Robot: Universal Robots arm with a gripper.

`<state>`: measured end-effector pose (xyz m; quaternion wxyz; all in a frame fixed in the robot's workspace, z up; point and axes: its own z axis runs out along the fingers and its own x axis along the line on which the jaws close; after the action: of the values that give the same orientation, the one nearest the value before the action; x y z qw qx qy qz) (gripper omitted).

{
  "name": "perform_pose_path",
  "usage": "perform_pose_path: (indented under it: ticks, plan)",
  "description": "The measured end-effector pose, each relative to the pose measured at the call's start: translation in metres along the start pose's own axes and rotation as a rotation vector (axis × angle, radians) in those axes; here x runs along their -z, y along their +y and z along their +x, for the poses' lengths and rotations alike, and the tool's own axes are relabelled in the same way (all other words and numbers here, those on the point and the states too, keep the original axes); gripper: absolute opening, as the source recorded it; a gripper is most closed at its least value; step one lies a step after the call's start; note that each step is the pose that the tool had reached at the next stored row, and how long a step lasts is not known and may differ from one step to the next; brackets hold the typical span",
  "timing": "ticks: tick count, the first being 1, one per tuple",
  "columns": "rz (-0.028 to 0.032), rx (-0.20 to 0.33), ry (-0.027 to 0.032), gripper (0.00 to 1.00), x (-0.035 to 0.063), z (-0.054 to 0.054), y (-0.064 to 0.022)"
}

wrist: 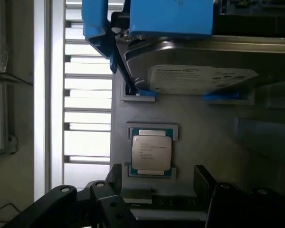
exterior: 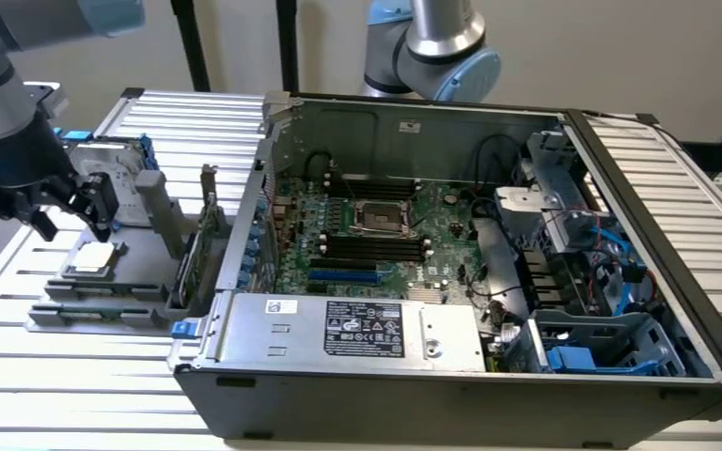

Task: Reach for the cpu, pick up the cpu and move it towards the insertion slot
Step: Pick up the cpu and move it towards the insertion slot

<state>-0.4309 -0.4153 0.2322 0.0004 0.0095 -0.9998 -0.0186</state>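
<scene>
End effector (exterior: 70, 220) released w/ jaws wide, hovering just abv cpu (wrist: 152, 152) on grey fixture (wrist: 213, 142); insertion slot (exterior: 380, 216) well apart.

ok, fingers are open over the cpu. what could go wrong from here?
1. The cpu lies flat in a snug holder. The open fingers could catch the holder's rim, or pinch off-centre and tilt the chip.
2. The hard drive stands close beside it, so a drifting descent might knock it.
3. The socket sits inside the case, past upright parts and the case wall. A low carry could clip them.
</scene>
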Motion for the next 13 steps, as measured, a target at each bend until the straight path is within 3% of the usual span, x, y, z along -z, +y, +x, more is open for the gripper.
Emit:
perform_pose_path:
  ticks: [13]
  plan:
    - [0.0000,0.000,0.0001,0.71,-0.0235,0.000,-0.0013]
